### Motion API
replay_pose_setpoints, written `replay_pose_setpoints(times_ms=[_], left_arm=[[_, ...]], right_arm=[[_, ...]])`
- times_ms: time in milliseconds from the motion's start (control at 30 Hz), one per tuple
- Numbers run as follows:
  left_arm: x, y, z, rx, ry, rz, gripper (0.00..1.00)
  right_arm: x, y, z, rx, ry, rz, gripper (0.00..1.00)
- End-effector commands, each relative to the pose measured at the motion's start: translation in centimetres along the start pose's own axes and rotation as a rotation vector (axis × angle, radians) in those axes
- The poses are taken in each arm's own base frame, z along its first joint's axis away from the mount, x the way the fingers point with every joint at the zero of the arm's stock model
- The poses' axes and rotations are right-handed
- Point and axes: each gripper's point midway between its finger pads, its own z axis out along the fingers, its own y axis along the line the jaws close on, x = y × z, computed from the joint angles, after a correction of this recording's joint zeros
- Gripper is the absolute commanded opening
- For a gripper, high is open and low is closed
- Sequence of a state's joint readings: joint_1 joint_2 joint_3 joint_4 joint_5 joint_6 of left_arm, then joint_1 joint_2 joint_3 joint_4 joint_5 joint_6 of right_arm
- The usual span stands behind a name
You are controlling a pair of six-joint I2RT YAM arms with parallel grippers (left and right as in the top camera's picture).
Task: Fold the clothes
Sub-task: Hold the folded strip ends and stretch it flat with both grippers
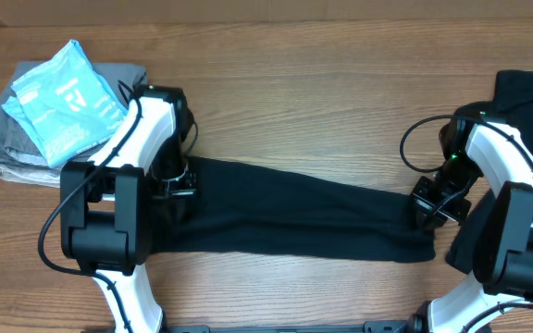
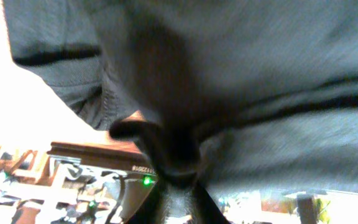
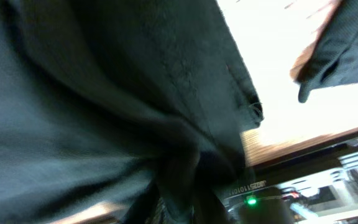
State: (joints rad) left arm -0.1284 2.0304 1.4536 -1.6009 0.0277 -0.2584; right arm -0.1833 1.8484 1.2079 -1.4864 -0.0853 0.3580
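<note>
A black T-shirt (image 1: 294, 215) lies folded into a long band across the middle of the table, stretched between my two grippers. My left gripper (image 1: 181, 188) is at the band's left end. In the left wrist view the cloth (image 2: 229, 74) fills much of the frame and a bunch of it sits between the fingers of the left gripper (image 2: 180, 202). My right gripper (image 1: 428, 208) holds the band's right end. The right wrist view shows dark fabric (image 3: 92, 93) gathered between the fingers of the right gripper (image 3: 179, 205). Both fingertips are mostly hidden by cloth.
A light-blue plastic packet with white print (image 1: 63, 92) lies on folded grey garments (image 1: 7, 139) at the back left. More black clothes (image 1: 526, 102) are heaped at the right edge, partly under my right arm. Bare wooden table (image 1: 294, 83) stretches behind the band.
</note>
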Motion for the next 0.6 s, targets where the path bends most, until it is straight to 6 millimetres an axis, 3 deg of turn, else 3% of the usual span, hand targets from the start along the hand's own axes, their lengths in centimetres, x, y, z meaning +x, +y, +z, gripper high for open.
replay_pose_setpoints(times_ms=[0, 67, 133, 167, 267, 367, 467, 567], left_arm=[[0.8, 0.7, 0.8, -0.015, 0.026, -0.015, 0.44], [0.8, 0.7, 0.8, -0.015, 0.027, -0.015, 0.56], [0.8, 0.7, 0.7, -0.012, 0.024, -0.016, 0.59], [0.5, 0.5, 0.3, -0.005, 0.008, -0.015, 0.61], [-0.3, 0.0, -1.0, 0.024, -0.038, -0.014, 0.62], [-1.2, -1.0, -2.6, 0.079, -0.092, 0.002, 0.6], [-2.6, -1.7, -3.2, 0.1, -0.159, 0.016, 0.51], [-4.5, -2.3, -3.1, 0.124, -0.228, 0.021, 0.24]], right_arm=[[0.4, 0.4, -0.4, -0.03, 0.005, -0.025, 0.25], [0.5, 1.3, -1.4, -0.078, 0.007, -0.078, 0.3], [0.4, 1.6, -2.9, -0.088, -0.014, -0.092, 0.32], [0.2, 1.9, -4.6, -0.102, -0.042, -0.111, 0.33], [0.3, 2.6, -6.3, -0.12, -0.074, -0.136, 0.33], [1.1, 4.2, -6.7, -0.152, -0.08, -0.226, 0.32], [1.7, 5.6, -6.3, -0.149, -0.081, -0.278, 0.23], [2.8, 8.1, -5.6, -0.174, -0.081, -0.354, 0.07]])
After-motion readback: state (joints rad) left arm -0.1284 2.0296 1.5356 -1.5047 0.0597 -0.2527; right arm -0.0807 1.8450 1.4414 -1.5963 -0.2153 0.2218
